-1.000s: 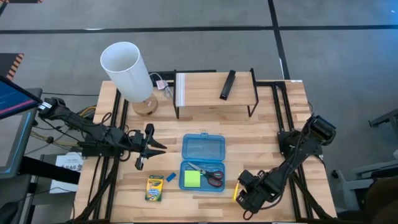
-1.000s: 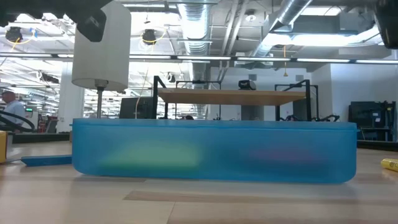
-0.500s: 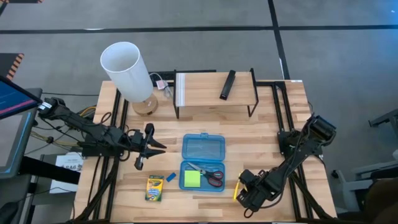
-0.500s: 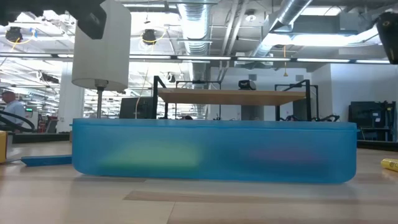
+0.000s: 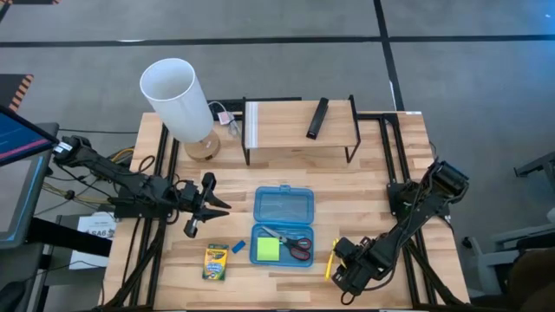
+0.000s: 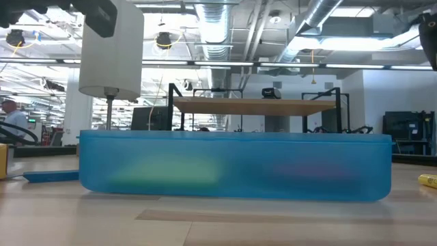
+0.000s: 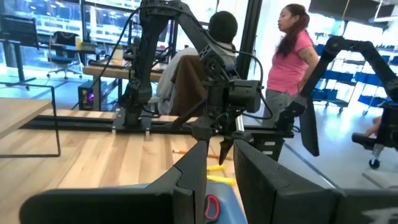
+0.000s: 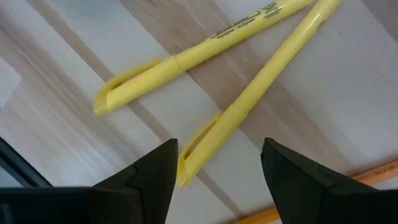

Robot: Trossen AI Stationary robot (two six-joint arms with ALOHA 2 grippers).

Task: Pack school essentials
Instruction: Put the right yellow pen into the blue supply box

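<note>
Little has changed over the last second: the right gripper (image 5: 340,274) has shifted only slightly at the table's front right, and the left gripper (image 5: 211,201) has held its place left of the blue case (image 5: 283,227).

Right wrist view: right gripper (image 8: 217,163) fingers spread wide, nothing between them. Two yellow sticks (image 8: 231,68) lie flat on the wood straight ahead of the fingers, crossing in a narrow V; the near end of one stick sits just off the inner edge of one finger, apart from it. An orange pencil (image 8: 367,177) shows at the frame edge beyond the other finger.

High view: open case holds the red-handled scissors (image 5: 293,243) and the green sticky-note pad (image 5: 267,250) in its front half. The yellow-green crayon box (image 5: 215,261) and the small blue eraser (image 5: 238,248) lie on the table left of the case.

Left wrist view: left gripper (image 7: 221,171) fingers narrowly parted, empty, hovering beside the case.
</note>
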